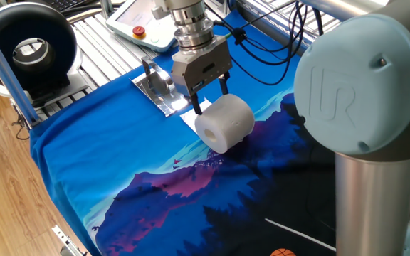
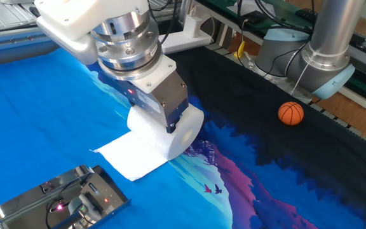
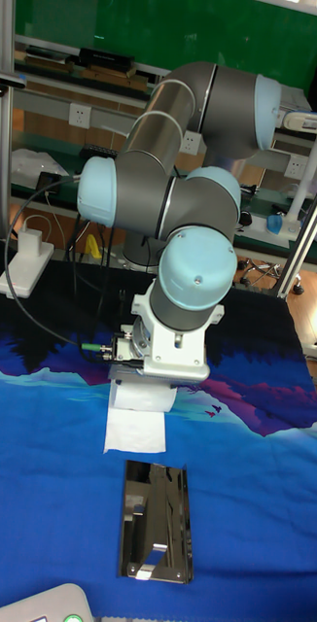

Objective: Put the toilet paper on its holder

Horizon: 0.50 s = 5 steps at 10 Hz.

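The toilet paper (image 1: 224, 122) lies on its side on the blue cloth, and its loose sheet (image 2: 129, 156) trails toward the holder. My gripper (image 1: 211, 98) hangs just above the roll, open, with one finger (image 1: 197, 107) over the roll's left end and the other near its far end. In the other fixed view the gripper (image 2: 164, 121) covers the top of the roll (image 2: 186, 130). The silver holder (image 1: 159, 89) lies flat beside the roll, also seen as the holder (image 2: 62, 200) and the holder (image 3: 158, 520). In the tall view the wrist hides the fingers above the roll (image 3: 139, 397).
An orange ball (image 2: 291, 113) rests on the dark part of the cloth. A white pendant with a red button (image 1: 137, 25) and a black round device (image 1: 30, 46) sit beyond the cloth's edge. The arm's big grey joint (image 1: 361, 78) blocks the right foreground.
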### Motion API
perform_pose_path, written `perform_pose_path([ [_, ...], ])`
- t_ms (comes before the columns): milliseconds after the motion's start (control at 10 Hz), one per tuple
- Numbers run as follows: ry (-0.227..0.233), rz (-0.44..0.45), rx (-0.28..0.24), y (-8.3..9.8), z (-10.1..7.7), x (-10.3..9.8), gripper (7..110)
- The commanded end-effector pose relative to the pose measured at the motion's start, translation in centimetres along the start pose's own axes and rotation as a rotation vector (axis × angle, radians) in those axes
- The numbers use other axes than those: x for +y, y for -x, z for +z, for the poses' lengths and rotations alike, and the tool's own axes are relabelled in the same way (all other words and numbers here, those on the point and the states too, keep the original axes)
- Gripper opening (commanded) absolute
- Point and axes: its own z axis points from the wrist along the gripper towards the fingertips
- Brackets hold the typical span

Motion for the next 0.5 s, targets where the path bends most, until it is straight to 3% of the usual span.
perform_pose_path([
  [0, 0.025, -0.005, 0.000, 0.00, -0.12, 0.44, 88],
  [100, 0.029, -0.007, 0.001, -0.03, -0.16, 0.52, 110],
  [400, 0.017, -0.009, 0.005, 0.13, 0.05, 0.29, 110],
])
